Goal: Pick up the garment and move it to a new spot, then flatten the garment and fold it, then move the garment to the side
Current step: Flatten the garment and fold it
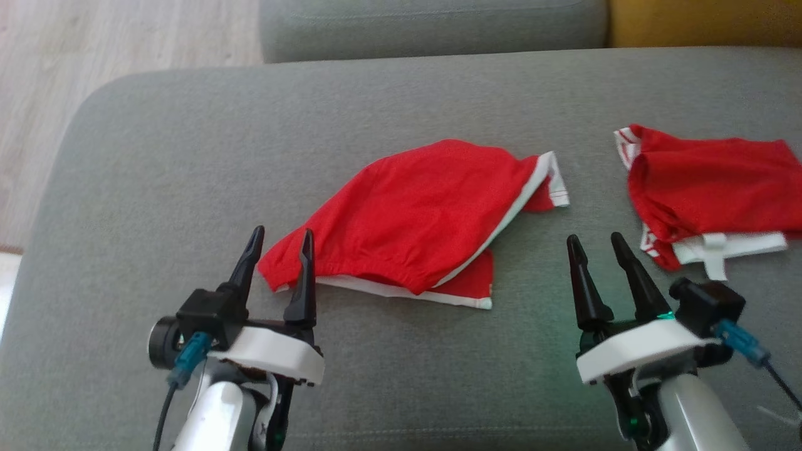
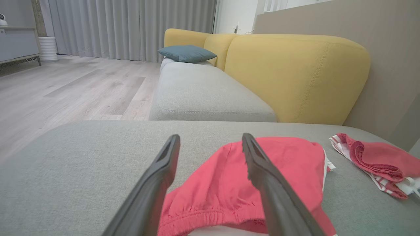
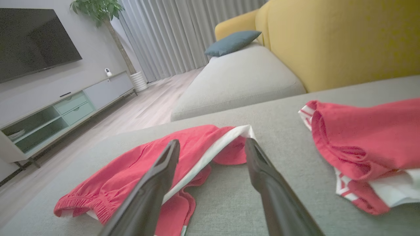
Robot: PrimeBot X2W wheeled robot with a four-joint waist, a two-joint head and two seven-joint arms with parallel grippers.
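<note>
A red garment [image 1: 420,213] with white trim lies rumpled and partly doubled over in the middle of the grey cushion [image 1: 188,156]; its elastic waistband faces me. My left gripper [image 1: 281,233] hovers open at the garment's near left corner, and in the left wrist view the open left gripper [image 2: 211,136] frames the red garment [image 2: 223,183]. My right gripper [image 1: 594,238] is open over bare cushion just right of the garment. In the right wrist view the right gripper [image 3: 212,141] stands open before the garment [image 3: 124,170].
A second red and white garment [image 1: 708,181] lies bunched at the cushion's right, close to my right gripper. The cushion's rounded left edge drops to wooden floor [image 1: 37,94]. Beyond are a yellow sofa backrest [image 2: 295,75], a blue pillow [image 2: 187,53] and a TV cabinet [image 3: 65,108].
</note>
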